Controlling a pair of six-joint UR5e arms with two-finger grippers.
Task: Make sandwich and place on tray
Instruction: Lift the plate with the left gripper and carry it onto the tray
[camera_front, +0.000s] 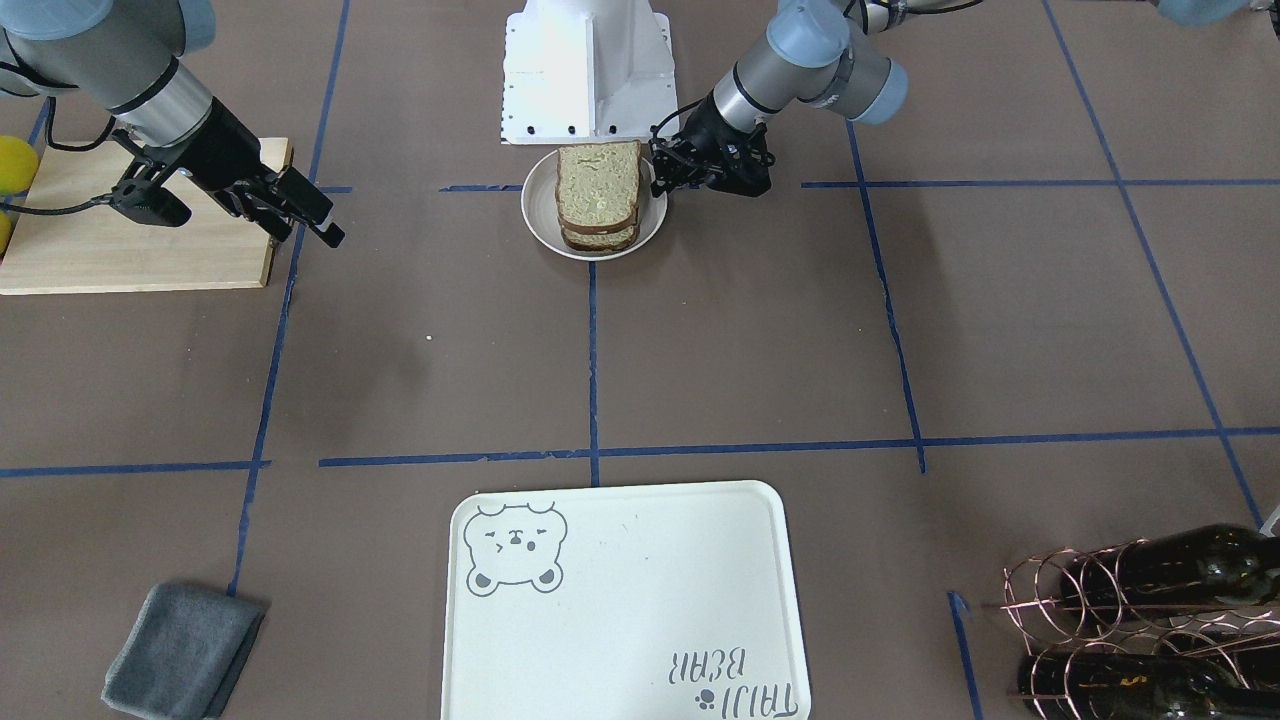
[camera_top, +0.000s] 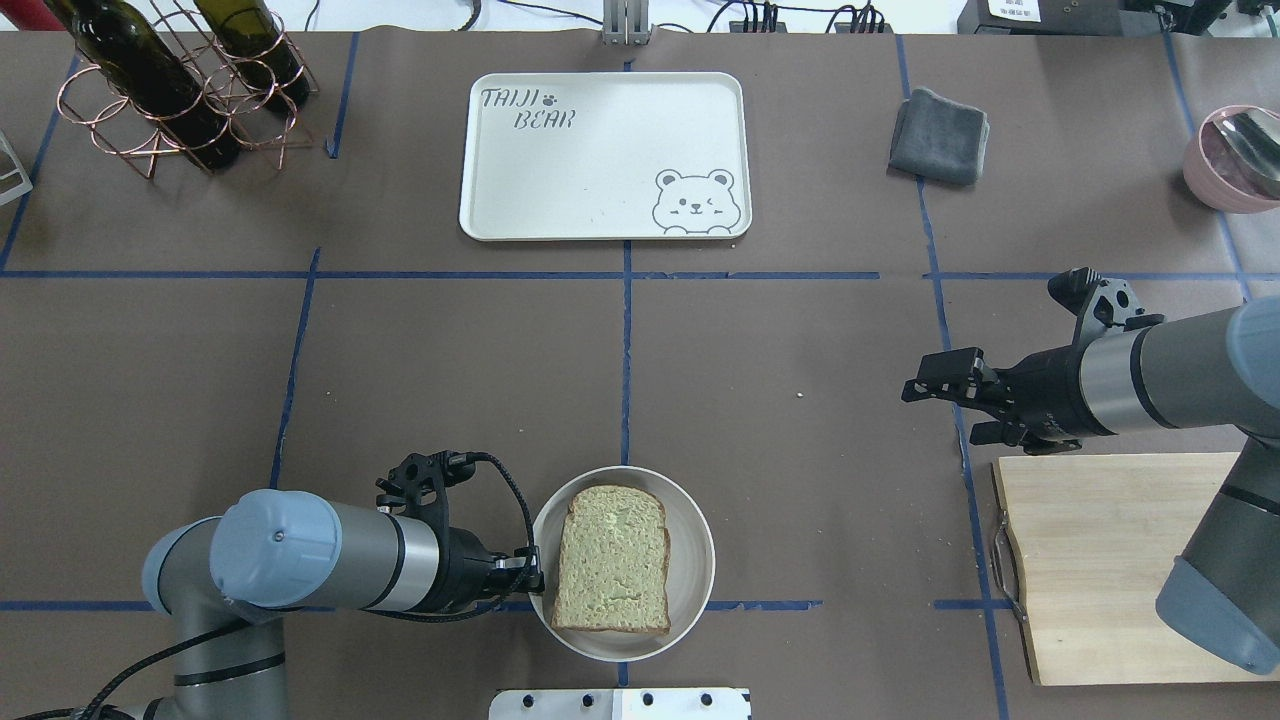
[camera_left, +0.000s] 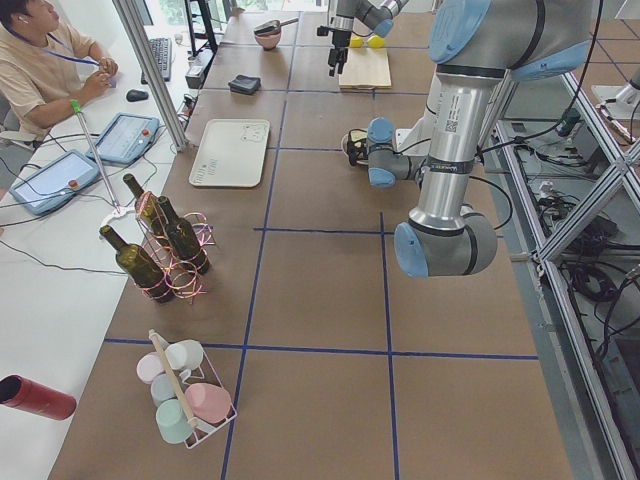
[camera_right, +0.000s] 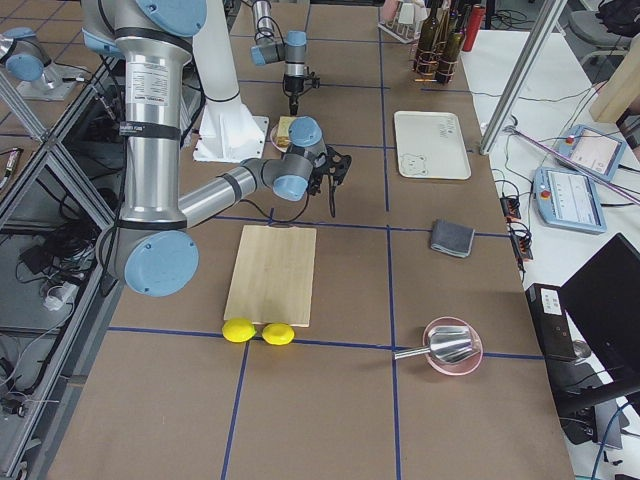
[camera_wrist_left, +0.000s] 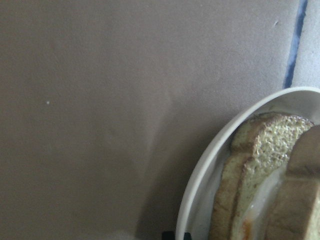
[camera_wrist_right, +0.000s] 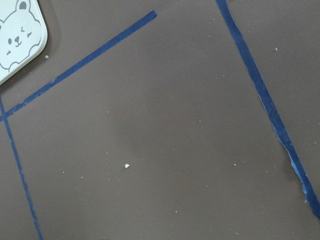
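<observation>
The sandwich (camera_top: 612, 555), two tan bread slices with white egg showing between them in the left wrist view (camera_wrist_left: 265, 180), lies on a small round white plate (camera_top: 690, 560) close to the robot's base. My left gripper (camera_top: 538, 580) is at the plate's left rim, and its jaws look shut on the rim. From the front it (camera_front: 660, 178) sits against the plate (camera_front: 540, 215) beside the sandwich (camera_front: 598, 190). My right gripper (camera_top: 940, 412) is open and empty, above the table beyond the cutting board. The cream bear tray (camera_top: 600, 170) lies empty at the far middle.
A wooden cutting board (camera_top: 1100, 560) lies at the near right, with two lemons (camera_right: 258, 332) at its end. A grey cloth (camera_top: 938, 135) lies right of the tray. A copper rack with wine bottles (camera_top: 170, 90) is far left. A pink bowl (camera_top: 1230, 155) is far right.
</observation>
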